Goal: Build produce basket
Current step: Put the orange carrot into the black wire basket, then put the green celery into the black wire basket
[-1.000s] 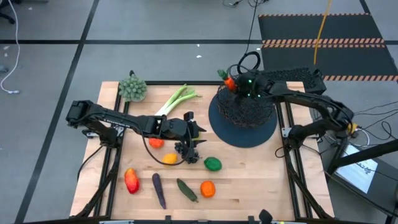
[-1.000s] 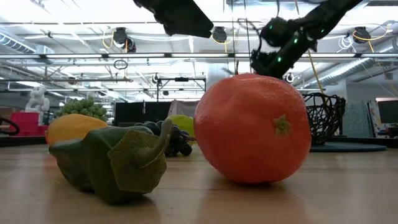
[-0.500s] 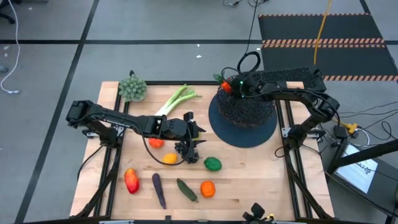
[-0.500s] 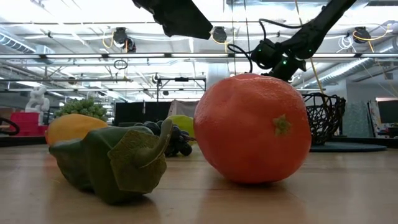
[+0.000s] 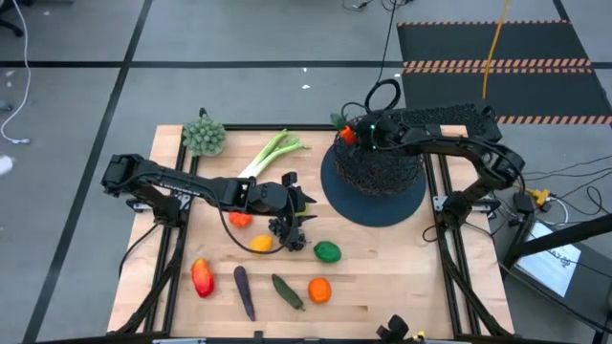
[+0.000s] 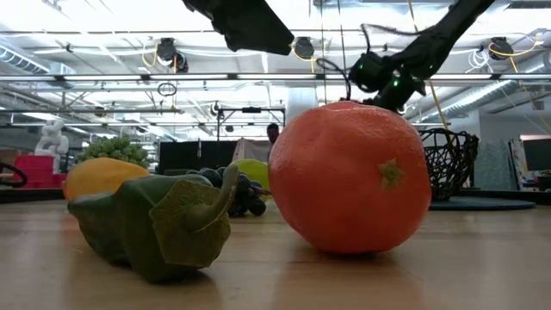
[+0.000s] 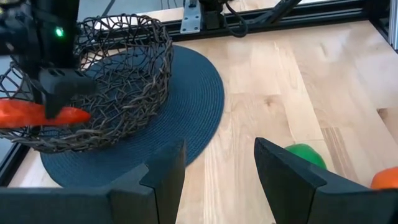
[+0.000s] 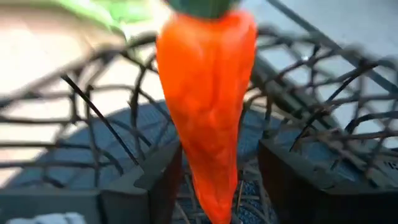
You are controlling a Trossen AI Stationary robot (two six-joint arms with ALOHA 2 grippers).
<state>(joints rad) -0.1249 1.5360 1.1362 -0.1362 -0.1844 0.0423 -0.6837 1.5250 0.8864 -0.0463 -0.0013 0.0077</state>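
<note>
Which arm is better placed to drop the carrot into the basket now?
The right. Its gripper is letting the carrot go at the basket rim. The left gripper is open and empty, over the table's middle near the grapes.

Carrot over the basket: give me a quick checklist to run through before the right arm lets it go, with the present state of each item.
1. Right gripper jaws hold the carrot: no, they are opening around it.
2. Carrot over the basket opening: it sits at the far rim in the high view, so cannot tell if it is fully inside.
3. Basket upright on its dark mat: ok.
4. Basket free of other produce: ok, none seen inside.
5. Left gripper clear of the basket: ok, open over the table near the grapes.
</note>
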